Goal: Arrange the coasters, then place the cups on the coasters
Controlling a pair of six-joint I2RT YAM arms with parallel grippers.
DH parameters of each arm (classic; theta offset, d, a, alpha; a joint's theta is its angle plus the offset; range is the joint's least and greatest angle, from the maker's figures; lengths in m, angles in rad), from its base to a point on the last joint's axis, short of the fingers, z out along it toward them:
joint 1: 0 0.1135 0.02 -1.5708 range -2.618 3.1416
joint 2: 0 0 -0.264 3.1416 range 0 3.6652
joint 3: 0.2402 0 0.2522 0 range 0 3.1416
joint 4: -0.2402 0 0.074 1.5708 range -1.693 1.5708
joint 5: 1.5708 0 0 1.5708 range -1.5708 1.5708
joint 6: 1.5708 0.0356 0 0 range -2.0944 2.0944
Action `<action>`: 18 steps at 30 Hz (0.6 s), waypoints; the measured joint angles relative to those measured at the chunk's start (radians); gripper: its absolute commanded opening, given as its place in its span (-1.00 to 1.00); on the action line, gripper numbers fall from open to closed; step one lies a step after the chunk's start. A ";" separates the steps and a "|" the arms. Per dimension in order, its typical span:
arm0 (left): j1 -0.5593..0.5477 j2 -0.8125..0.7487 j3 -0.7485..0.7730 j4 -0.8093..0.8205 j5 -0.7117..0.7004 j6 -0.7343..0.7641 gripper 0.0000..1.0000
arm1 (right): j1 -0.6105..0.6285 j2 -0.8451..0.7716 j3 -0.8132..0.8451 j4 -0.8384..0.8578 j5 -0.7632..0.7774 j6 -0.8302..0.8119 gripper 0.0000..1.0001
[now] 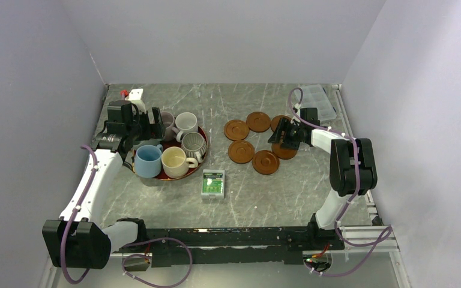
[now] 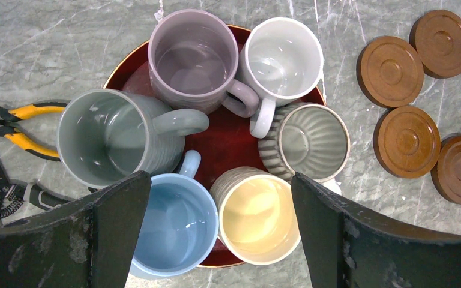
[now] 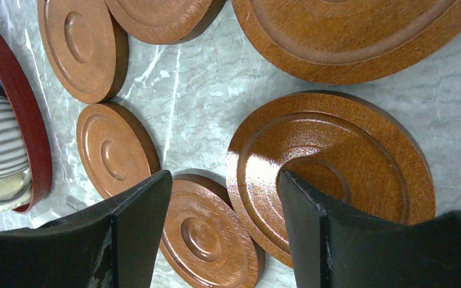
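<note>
Standing together on a dark-red round tray (image 2: 225, 144) at the left of the grey marbled table (image 1: 246, 198), six handled ceramic mugs are seen; none is set on a coaster. A mauve-pink mug (image 2: 192, 57) and a white mug (image 2: 282, 57) are placed at the far side; a grey-green ribbed mug (image 2: 105, 138) and a grey-and-white striped mug (image 2: 309, 141) are found in the middle; a light-blue mug (image 2: 177, 222) and a cream mug (image 2: 258, 213) are set side by side nearest the arms' bases. The left gripper (image 2: 219, 186) is held above these last two, its jaws spread wide and nothing clasped between them.

Six small round reddish-brown wooden coasters (image 1: 241, 151) are laid flat on the table to the right of the tray, clustered close together. The right gripper (image 3: 223, 183) is held low over the right side of that cluster, jaws parted and nothing gripped; one coaster (image 3: 336, 168) is seen partly beneath one finger (image 3: 312, 234), and a second coaster (image 3: 207, 240) partly beneath the other; whether either is touched cannot be told.

Yellow-handled pliers (image 2: 18, 123) and a black wire stripper (image 2: 0, 192) are laid on the table left of the tray; a small green-and-white box (image 1: 213, 183) is seen just in front of the tray; a clear plastic case (image 1: 319, 101) is set at the far right corner.
</note>
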 measured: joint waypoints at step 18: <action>0.000 0.000 0.000 0.000 0.006 0.000 0.86 | 0.011 -0.077 0.024 -0.086 0.000 -0.021 0.46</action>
